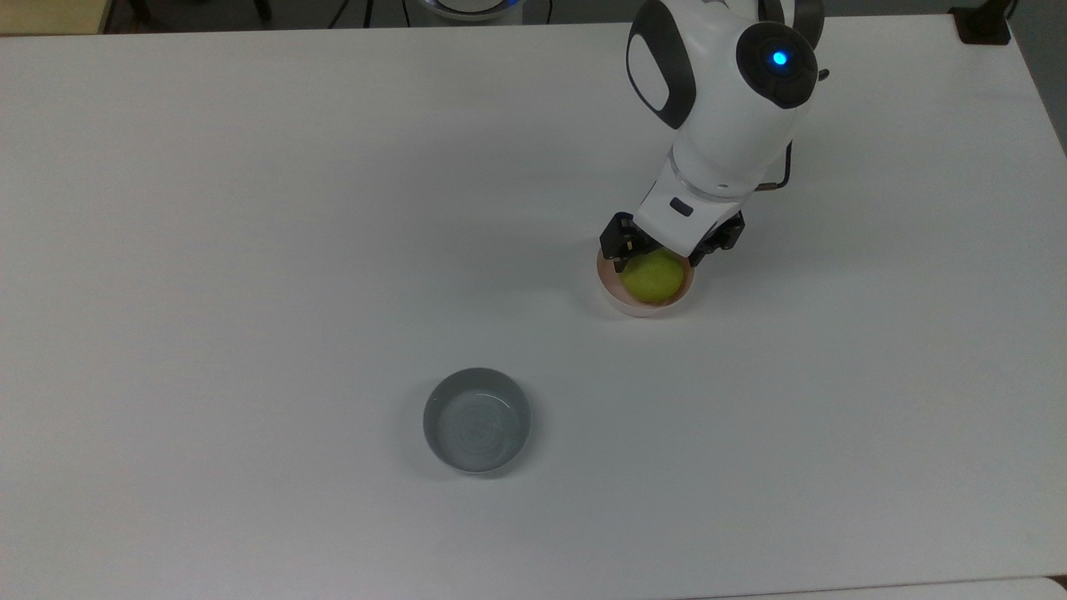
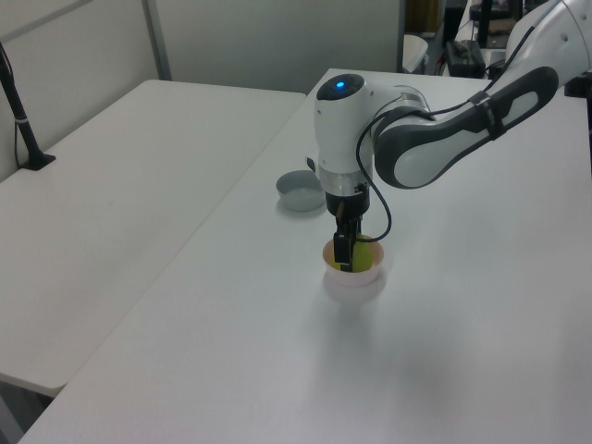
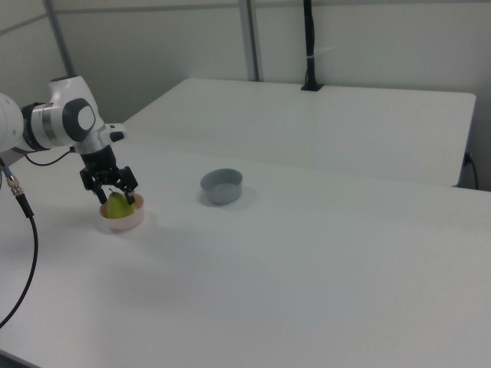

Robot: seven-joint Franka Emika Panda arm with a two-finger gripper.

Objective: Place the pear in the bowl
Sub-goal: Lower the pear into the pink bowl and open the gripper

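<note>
Over the bowl [image 1: 621, 298] | gripper [image 1: 672, 247] fingers spread, flanking pear [image 1: 654, 277] | pear sits in bowl

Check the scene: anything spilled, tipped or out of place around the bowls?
Nothing stands out. The pear sits inside the pink bowl, which is upright, with the gripper just above it. The grey bowl stands upright and apart on the white table. No spill or damage.

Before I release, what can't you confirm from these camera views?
- Top view: the white arm covers the far part of the pale pink bowl and the top of the yellow-green pear.
- Left view: a black finger of the gripper hides the pear's near side.
- Right view: contact between pear and bowl floor is hidden by the bowl's wall.
</note>
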